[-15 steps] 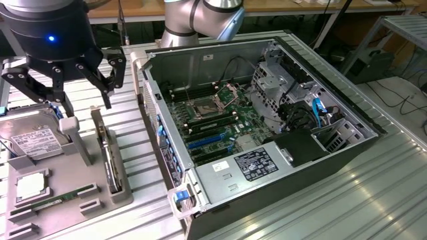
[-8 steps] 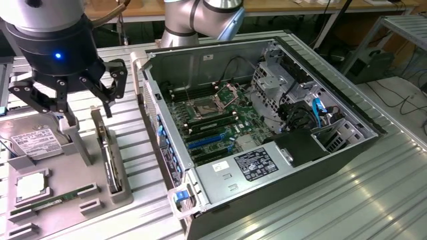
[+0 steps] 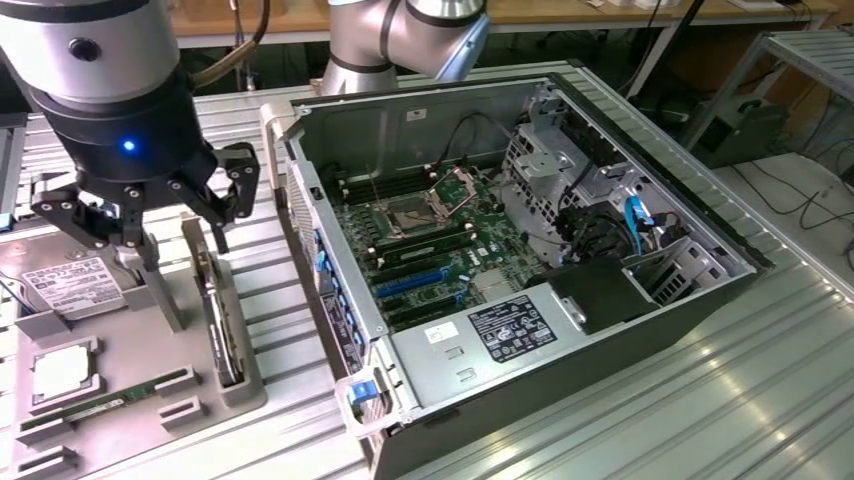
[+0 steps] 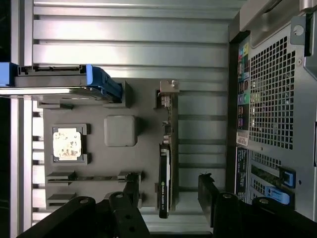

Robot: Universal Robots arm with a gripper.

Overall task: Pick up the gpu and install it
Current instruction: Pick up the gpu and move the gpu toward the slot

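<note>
Hard drive [image 3: 67, 285], CPU [image 3: 63, 372] and green memory stick [image 3: 107, 405] sat in a grey fixture tray [image 3: 138, 345] at the exterior view's left. Gripper [image 3: 167, 228] hung just above the tray, jaws spread wide, gripping nothing. The gpu [image 3: 222, 320] stood on edge in the tray's slot, between the fingers [image 4: 131, 191] in the wrist view, probably so its flat faces can be pinched. Rightward, computer case [image 3: 607, 355] lay on its side, panel off, motherboard [image 3: 427, 250] facing up, likely for top-down insertion.
</note>
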